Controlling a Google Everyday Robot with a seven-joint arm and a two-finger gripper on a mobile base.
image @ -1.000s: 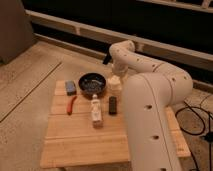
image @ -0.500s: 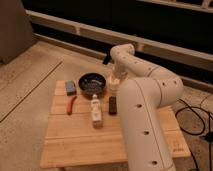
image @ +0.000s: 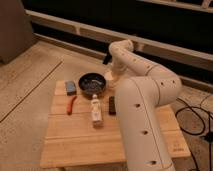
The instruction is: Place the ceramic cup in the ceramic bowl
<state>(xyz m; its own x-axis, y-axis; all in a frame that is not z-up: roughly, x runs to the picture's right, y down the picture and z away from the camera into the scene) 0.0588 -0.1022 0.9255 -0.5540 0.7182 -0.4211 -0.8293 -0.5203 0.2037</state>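
Note:
The dark ceramic bowl (image: 92,84) sits at the back of the wooden table (image: 100,142). The cream-white ceramic cup (image: 113,78) is just right of the bowl's rim, near the table's back edge. My gripper (image: 114,74) comes down from the white arm (image: 131,60) and sits right on top of the cup, covering its upper part. Whether the cup rests on the table or is lifted a little I cannot tell.
A blue block (image: 70,88) lies left of the bowl and a red-orange tool (image: 71,104) lies in front of it. A slim white bottle (image: 95,111) and a small black block (image: 112,104) stand mid-table. The robot's body (image: 142,125) covers the table's right side. Cables (image: 196,117) lie on the floor to the right.
The arm's upper links have shifted slightly. The gripper has stayed at the cup beside the bowl. The other things have not moved.

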